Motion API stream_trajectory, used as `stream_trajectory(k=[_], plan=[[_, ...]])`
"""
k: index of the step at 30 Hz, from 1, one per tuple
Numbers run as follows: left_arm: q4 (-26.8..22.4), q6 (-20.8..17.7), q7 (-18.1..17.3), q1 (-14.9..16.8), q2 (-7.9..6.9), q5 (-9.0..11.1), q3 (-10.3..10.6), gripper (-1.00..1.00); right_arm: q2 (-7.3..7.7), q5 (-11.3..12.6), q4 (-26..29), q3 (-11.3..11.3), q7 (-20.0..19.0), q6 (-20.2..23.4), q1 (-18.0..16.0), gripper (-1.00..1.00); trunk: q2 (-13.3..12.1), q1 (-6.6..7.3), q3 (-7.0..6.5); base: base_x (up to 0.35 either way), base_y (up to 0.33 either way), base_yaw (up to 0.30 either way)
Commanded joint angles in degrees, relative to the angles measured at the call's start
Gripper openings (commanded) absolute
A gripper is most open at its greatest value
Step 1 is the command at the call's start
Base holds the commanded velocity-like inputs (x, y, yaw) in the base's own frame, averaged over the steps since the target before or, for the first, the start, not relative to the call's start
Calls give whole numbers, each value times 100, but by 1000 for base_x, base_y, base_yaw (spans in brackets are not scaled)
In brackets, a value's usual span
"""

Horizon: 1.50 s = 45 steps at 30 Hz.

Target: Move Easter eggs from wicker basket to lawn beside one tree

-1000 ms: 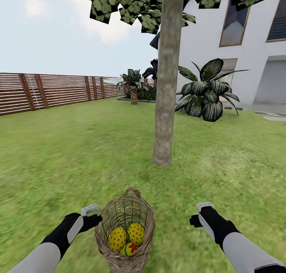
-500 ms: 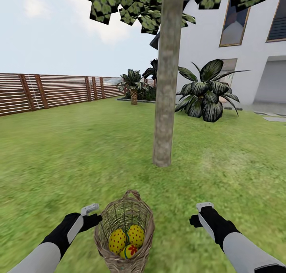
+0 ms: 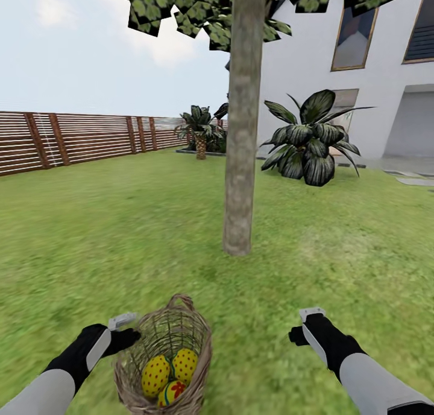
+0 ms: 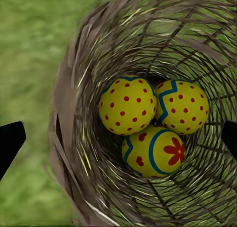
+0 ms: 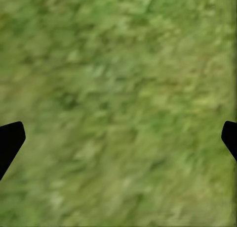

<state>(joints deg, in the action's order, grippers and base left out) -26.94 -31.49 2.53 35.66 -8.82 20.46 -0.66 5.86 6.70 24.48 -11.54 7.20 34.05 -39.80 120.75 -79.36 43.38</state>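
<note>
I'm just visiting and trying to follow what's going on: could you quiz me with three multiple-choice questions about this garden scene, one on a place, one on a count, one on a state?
1. Where does the wicker basket stand?
A. On the lawn before the tree
B. On the patio
C. Against the fence

2. How many Easter eggs lie in it?
A. One
B. Two
C. Three

3. How is the left gripper?
A. Shut on an egg
B. Open above the basket
C. Gripping the trunk

Answers: 1 A, grass surrounds it, trunk beyond. 2 C, the left wrist view shows three. 3 B, its fingertips sit wide apart, holding nothing.

Patchy green lawn (image 3: 108, 234), wicker basket (image 3: 196, 348) standing on it, tree (image 3: 240, 161) trunk rooted beyond
</note>
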Motion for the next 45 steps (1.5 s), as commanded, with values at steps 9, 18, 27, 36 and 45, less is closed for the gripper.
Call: stream_trajectory(k=[9,18,27,36,45], plan=[[-73,-634,-2009,-5,-1095,-143,11,100,7,53,12,-49,36,31,-2,100,3,-2,6,221,-201,0],[-62,-632,-2161,-6,-1041,-1237,-3,100,12,59,10,-49,35,31,-2,100,3,-2,6,40,-35,0],[-15,-631,-2158,-6,-887,-1278,-1,100,12,59,11,-51,38,31,-2,100,3,-2,6,0,0,0],[-4,-647,-2203,-7,-932,-1309,5,100,12,59,13,-50,38,31,-2,100,3,-2,6,0,-23,0],[-4,-641,-2181,-7,-877,-1307,5,100,12,59,11,-50,36,31,-2,100,3,-2,6,0,-90,0]])
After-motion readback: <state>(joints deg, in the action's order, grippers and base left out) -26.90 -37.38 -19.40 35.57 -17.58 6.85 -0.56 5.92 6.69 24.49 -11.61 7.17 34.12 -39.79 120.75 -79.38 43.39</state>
